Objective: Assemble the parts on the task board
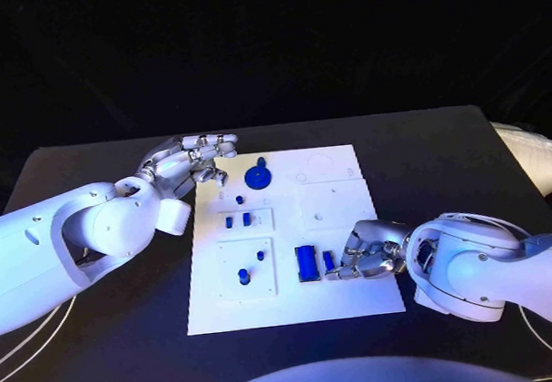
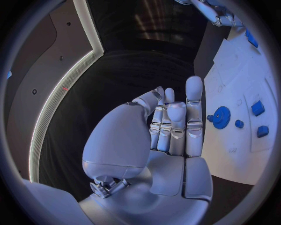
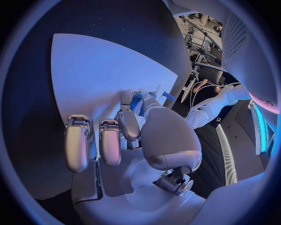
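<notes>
White task board [image 1: 352, 302] lies at the centre of the black table [image 1: 107, 353]. On it sit several blue parts: a gear [image 1: 259, 176] near the far left corner, small pegs [image 1: 237, 220] on a raised plate at mid-left, two more pegs [image 1: 245, 274] on a second plate nearer the robot, and a long rectangular block [image 1: 308, 263] near the right hand. The left hand [image 1: 192, 161] hovers at the board's far left corner, just beside the gear, fingers straight and close together, holding nothing. The right hand [image 1: 371, 250] hovers over the board's near right area, fingers curled beside a slim blue part [image 1: 329, 261]; whether it grips this part cannot be determined.
</notes>
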`<control>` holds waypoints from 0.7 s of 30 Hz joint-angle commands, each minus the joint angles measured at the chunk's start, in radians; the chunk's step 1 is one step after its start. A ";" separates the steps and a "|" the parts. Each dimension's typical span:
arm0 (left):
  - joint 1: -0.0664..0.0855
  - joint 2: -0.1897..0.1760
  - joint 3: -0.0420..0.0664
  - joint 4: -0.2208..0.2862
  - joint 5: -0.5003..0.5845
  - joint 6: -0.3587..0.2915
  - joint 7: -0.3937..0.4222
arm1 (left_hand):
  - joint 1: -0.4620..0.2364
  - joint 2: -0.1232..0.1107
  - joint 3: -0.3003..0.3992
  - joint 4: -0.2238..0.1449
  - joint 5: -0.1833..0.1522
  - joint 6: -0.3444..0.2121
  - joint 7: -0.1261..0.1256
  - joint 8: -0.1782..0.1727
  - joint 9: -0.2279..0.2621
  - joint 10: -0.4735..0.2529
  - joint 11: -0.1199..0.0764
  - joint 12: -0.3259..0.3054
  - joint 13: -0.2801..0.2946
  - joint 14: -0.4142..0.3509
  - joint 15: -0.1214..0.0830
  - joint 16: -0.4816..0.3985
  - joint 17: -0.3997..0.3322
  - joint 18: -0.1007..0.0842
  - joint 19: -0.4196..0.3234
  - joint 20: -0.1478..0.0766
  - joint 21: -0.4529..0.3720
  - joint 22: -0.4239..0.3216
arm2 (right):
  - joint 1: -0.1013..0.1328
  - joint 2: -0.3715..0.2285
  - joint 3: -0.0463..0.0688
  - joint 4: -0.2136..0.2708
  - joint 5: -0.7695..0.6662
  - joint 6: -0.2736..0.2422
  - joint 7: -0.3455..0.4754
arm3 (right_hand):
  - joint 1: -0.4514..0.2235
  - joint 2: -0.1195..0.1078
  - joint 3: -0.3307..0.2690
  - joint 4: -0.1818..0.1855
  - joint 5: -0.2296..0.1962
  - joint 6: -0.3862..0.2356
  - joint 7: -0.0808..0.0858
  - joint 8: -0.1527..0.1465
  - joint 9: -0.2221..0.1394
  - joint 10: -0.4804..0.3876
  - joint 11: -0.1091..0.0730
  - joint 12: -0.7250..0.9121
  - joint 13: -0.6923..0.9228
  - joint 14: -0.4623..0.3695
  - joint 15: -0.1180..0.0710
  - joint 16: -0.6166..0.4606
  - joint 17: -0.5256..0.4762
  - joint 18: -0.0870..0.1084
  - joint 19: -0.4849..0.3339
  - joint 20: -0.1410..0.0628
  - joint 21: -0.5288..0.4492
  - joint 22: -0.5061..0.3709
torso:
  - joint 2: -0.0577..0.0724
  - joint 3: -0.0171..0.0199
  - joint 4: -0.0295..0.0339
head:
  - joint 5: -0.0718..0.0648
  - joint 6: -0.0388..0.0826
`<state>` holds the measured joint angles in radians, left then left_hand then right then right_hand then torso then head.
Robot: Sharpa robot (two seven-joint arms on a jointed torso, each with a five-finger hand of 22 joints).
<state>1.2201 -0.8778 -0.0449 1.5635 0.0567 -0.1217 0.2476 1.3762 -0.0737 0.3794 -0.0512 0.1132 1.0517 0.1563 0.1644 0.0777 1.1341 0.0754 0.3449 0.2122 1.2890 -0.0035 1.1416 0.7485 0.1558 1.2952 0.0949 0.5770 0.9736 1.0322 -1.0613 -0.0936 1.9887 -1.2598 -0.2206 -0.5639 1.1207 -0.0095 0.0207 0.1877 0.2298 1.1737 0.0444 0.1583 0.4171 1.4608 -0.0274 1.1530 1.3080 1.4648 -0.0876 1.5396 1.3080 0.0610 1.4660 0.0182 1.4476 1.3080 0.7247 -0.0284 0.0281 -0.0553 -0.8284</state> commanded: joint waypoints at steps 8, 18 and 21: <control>0.000 0.003 0.001 0.000 -0.003 0.019 0.003 | 0.005 0.008 -0.005 -0.002 0.003 -0.008 0.001 0.004 -0.002 -0.010 0.000 0.007 0.002 -0.006 -0.001 0.000 -0.002 0.013 -0.007 0.000 -0.002 -0.001 | -0.001 0.017 0.000 -0.039 -0.027 0.019 0.022 | 0.015 0.007 -0.005 -0.004 -0.006 0.001 0.002 0.003 0.000 0.003 -0.001 -0.001 0.036 0.098 -0.006 0.007 0.225 -0.018 0.035 -0.006 0.006 0.070 | 0.000 0.0008 -0.0003 | 0.005 0.000; -0.001 0.004 0.000 -0.002 -0.003 0.019 0.003 | 0.005 0.008 -0.005 -0.002 0.003 -0.008 0.001 0.004 -0.002 -0.010 0.000 0.007 0.002 -0.006 -0.001 0.000 -0.002 0.013 -0.007 0.000 -0.002 -0.001 | 0.000 0.010 0.003 -0.029 0.002 -0.035 0.067 | 0.015 -0.002 -0.022 -0.006 -0.010 -0.004 0.004 0.001 -0.001 -0.001 0.001 -0.009 0.033 0.097 -0.004 0.003 0.220 -0.017 0.032 -0.005 0.001 0.063 | -0.001 0.0002 -0.0008 | 0.003 0.006; -0.002 0.004 0.000 -0.002 -0.003 0.018 0.004 | 0.005 0.008 -0.005 -0.002 0.003 -0.008 0.001 0.004 -0.002 -0.010 0.000 0.007 0.002 -0.006 -0.001 0.000 -0.002 0.013 -0.007 0.000 -0.002 -0.001 | 0.009 -0.003 0.008 -0.025 0.039 -0.071 0.104 | 0.013 -0.005 -0.030 -0.005 -0.010 -0.007 0.006 -0.001 -0.001 -0.004 0.002 -0.016 0.030 0.096 -0.003 0.001 0.217 -0.016 0.031 -0.004 -0.002 0.059 | -0.002 -0.0001 -0.0012 | 0.001 0.008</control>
<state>1.2189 -0.8756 -0.0458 1.5604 0.0561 -0.1207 0.2461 1.3762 -0.0737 0.3794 -0.0512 0.1132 1.0517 0.1563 0.1643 0.0777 1.1310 0.0784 0.3448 0.2128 1.2889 -0.0033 1.1416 0.7477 0.1556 1.2952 0.0949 0.5770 0.9736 1.0367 -1.0601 -0.0880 1.9617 -1.2565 -0.2443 -0.5122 1.1321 -0.0082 -0.0041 0.1821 0.2263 1.1624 0.0557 0.1542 0.4126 1.4607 -0.0273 1.1398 1.3100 1.4648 -0.0876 1.5396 1.3077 0.0611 1.4660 0.0182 1.4476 1.3077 0.7238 -0.0279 0.0275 -0.0532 -0.8229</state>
